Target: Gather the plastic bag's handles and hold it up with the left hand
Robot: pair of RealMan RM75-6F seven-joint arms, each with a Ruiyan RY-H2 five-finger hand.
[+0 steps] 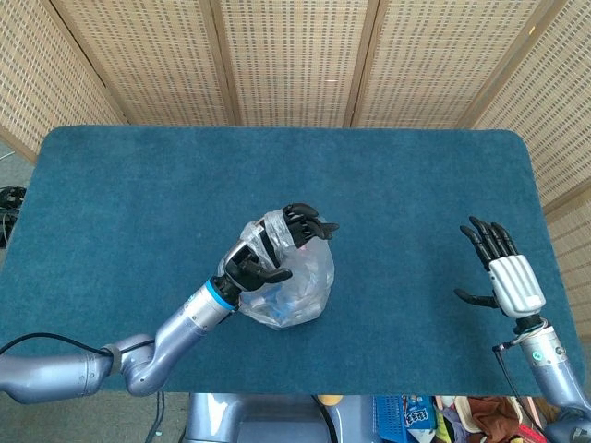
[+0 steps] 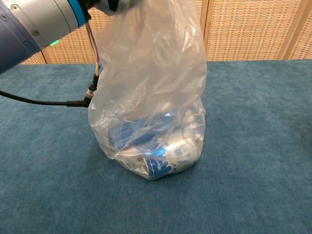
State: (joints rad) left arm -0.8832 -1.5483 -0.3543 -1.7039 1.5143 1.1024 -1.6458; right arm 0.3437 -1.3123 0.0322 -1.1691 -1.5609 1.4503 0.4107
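Note:
A clear plastic bag (image 1: pixel 288 288) (image 2: pixel 153 105) with a blue-and-white can and a blue packet inside stands near the middle of the blue table. Its handles loop around my left palm at the top, fingers only partly curled. In the chest view the bag is stretched tall, its bottom resting on the cloth, and the hand itself is cut off above the frame; only the left forearm (image 2: pixel 34 19) shows. My right hand (image 1: pixel 503 275) hangs open at the right edge of the table, far from the bag, with nothing in it.
The blue cloth-covered table (image 1: pixel 138 194) fills both views. Woven screen panels (image 1: pixel 295 55) stand behind its far edge. A black cable (image 2: pixel 44 101) runs from the left forearm beside the bag.

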